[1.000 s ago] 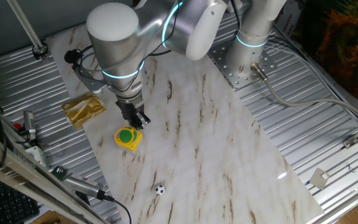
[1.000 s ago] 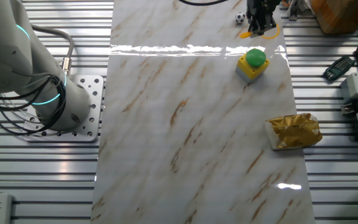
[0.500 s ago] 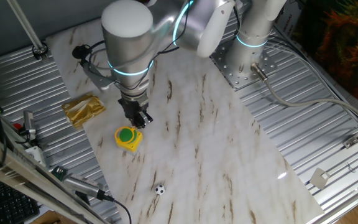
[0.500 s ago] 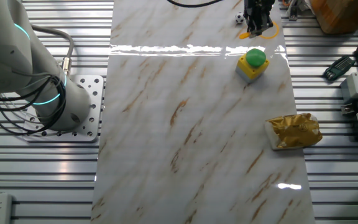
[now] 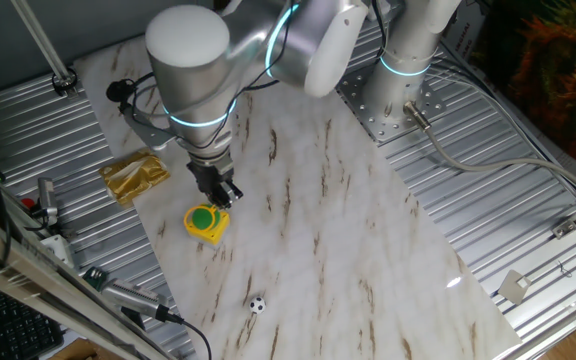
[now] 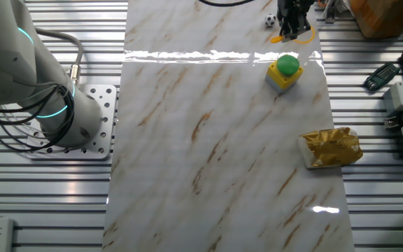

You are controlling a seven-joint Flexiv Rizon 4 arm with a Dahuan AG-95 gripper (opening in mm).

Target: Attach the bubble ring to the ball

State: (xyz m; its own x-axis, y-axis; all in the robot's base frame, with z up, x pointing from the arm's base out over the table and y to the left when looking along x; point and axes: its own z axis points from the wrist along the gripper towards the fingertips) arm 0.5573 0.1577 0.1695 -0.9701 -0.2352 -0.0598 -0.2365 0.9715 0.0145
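My gripper (image 5: 221,191) points down just behind the yellow box, well above the marble board. In the other fixed view the gripper (image 6: 292,26) stands over the bubble ring (image 6: 305,34), a thin orange loop lying at its fingertips. The fingers look close together, but I cannot make out whether they hold the ring. The one fixed view shows the ring just over the green button. The ball (image 5: 257,305), tiny, white with black patches, rests on the board near its front edge, well apart from the gripper. It also shows as the ball (image 6: 269,19) left of the gripper.
A yellow box with a green round button (image 5: 206,222) sits right in front of the gripper. A crumpled gold packet (image 5: 135,175) lies at the board's left edge. Cables and tools (image 5: 118,295) lie on the ribbed metal table beside the board.
The arm swung slightly right and back again, ending almost where it was a second ago. The ball, the box and the packet have not moved.
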